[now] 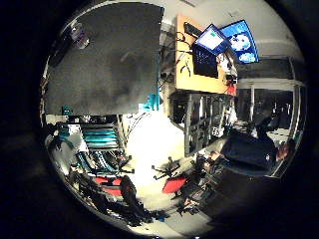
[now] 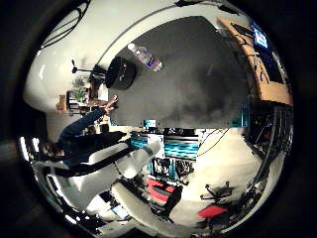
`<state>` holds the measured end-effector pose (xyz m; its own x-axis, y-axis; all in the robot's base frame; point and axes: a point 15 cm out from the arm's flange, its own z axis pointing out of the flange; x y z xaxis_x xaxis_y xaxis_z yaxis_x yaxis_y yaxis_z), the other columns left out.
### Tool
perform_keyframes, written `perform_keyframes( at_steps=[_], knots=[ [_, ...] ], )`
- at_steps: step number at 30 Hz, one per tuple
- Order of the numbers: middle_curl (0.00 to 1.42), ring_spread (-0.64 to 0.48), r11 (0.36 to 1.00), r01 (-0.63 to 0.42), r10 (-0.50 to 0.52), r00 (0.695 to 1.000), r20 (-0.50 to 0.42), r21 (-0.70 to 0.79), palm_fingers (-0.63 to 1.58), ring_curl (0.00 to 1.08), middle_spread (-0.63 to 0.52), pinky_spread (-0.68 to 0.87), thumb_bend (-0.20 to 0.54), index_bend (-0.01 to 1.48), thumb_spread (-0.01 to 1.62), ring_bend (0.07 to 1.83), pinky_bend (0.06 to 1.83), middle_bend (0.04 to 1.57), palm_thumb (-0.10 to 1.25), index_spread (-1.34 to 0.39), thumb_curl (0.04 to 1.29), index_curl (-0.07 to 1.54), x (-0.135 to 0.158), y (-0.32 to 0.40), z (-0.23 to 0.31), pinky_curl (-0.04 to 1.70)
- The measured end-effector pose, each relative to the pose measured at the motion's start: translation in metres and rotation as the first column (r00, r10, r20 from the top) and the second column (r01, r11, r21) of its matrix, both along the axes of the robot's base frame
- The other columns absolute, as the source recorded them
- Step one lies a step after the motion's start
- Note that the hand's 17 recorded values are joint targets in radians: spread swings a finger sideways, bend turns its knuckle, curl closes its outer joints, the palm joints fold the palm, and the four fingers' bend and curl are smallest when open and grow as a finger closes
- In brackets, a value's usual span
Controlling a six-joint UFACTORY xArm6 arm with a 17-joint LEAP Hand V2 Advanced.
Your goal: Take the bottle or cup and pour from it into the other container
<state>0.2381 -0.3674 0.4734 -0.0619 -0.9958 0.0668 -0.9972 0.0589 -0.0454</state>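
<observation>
Bottle of clear plastic with a white cap and a dark label stands upright on the grey table, at the upper left of the thumb side view. What it holds cannot be made out. Just beside it, nearer the table's edge, stands a black round container, seen from its side; its inside is not visible. The two are close but whether they touch cannot be told.

The same bottle shows small at the upper left of the little finger side view, near a corner of the table. Both containers look small and far from the palm.

A person's hand reaches to the table edge just beside the black container, at the left of the thumb side view; it does not touch the bottle.

White rounded parts at the lower left of the thumb side view belong to the robot hand and arm. They are well apart from the bottle and the black container. Whether the fingers are spread or curled cannot be told.

A wooden desk with a laptop and a monitor stands beyond the table, at the upper right of the little finger side view. Red chairs stand on the pale floor at the lower centre.
</observation>
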Motion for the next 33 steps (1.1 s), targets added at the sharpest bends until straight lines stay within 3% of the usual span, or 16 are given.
perform_keyframes(
  at_steps=[6,12,15,25,33],
  knots=[
    [0.33,0.19,0.995,0.016,-0.025,0.996,0.090,0.100,0.09,0.27,0.11,0.42,-0.023,0.16,1.04,0.23,0.54,0.20,0.15,-0.32,0.25,0.27,0.023,0.009,-0.011,0.13],
    [0.33,0.19,0.980,0.060,-0.079,0.993,0.093,0.187,0.06,0.28,0.13,0.43,-0.032,0.14,0.98,0.27,0.60,0.20,0.09,-0.27,0.25,0.25,0.040,0.002,-0.040,0.14],
    [0.33,0.19,0.969,0.044,-0.081,0.986,0.147,0.244,0.05,0.28,0.14,0.43,-0.027,0.15,0.96,0.28,0.62,0.20,0.09,-0.26,0.26,0.25,0.059,0.007,-0.047,0.14],
    [0.34,0.18,0.873,-0.069,-0.158,0.897,0.413,0.483,0.12,0.28,0.11,0.43,-0.026,0.16,0.94,0.35,0.66,0.25,0.17,-0.21,0.28,0.26,0.122,0.013,-0.054,0.12],
    [0.34,0.18,0.757,-0.128,-0.265,0.836,0.480,0.640,0.15,0.27,0.10,0.43,-0.031,0.16,0.93,0.36,0.66,0.28,0.17,-0.19,0.29,0.27,0.152,0.007,-0.077,0.09]
  ],
)
